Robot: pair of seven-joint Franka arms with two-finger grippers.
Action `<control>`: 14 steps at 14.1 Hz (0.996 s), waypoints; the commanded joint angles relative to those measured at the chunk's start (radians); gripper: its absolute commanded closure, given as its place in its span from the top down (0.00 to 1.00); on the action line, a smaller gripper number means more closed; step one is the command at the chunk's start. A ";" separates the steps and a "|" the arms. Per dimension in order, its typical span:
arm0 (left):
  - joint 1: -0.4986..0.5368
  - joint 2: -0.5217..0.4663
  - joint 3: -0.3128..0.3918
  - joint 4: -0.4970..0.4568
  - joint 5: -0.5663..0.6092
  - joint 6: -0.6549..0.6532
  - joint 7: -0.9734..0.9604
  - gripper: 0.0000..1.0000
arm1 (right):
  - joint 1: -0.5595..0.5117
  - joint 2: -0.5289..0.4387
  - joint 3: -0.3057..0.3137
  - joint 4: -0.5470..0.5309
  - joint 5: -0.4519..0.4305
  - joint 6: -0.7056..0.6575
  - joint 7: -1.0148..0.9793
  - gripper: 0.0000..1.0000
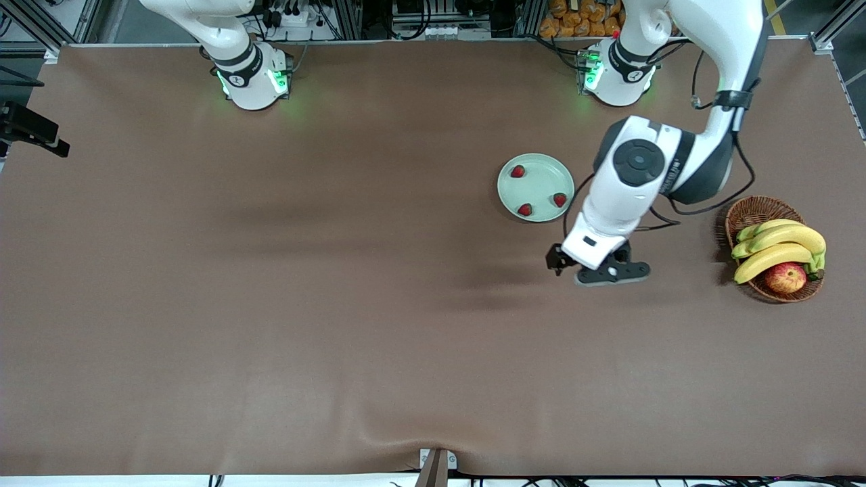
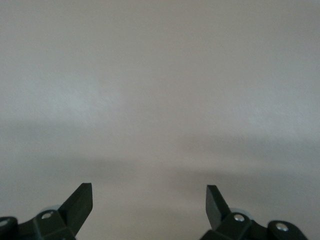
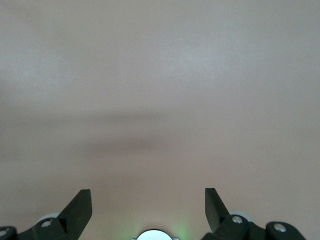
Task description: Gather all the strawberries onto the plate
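The pale mint-green plate [image 1: 539, 181] lies toward the left arm's end of the table. Three strawberries lie in it: one [image 1: 517, 171] at the edge nearest the robots' bases, one [image 1: 525, 210] and one [image 1: 559, 199] at the edge nearest the front camera. My left gripper [image 1: 556, 260] is over bare table beside the plate, nearer the front camera; in the left wrist view it [image 2: 149, 192] is open and empty, with only tablecloth below. My right gripper [image 3: 148, 196] is open and empty over bare table above its own base; it is at the very edge of the front view and that arm waits.
A brown wicker basket [image 1: 744, 215] with bananas [image 1: 778, 245] and a red-yellow apple [image 1: 785, 277] stands at the left arm's end of the table. The brown tablecloth [image 1: 304, 270] covers the table.
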 commanded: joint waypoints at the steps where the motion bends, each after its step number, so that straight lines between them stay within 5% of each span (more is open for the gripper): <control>1: 0.040 0.016 -0.008 0.042 0.030 -0.022 0.064 1.00 | -0.002 -0.009 0.012 0.006 -0.007 -0.009 0.021 1.00; 5: 0.109 0.024 -0.019 0.065 0.031 -0.028 0.129 1.00 | 0.001 -0.009 0.016 0.006 -0.005 -0.012 0.021 1.00; 7: 0.182 0.007 -0.092 0.074 0.031 -0.072 0.129 1.00 | 0.001 -0.009 0.020 0.006 -0.005 -0.012 0.022 1.00; 14: 0.270 -0.085 -0.166 0.210 0.019 -0.373 0.181 1.00 | 0.001 -0.009 0.020 0.006 -0.005 -0.015 0.024 1.00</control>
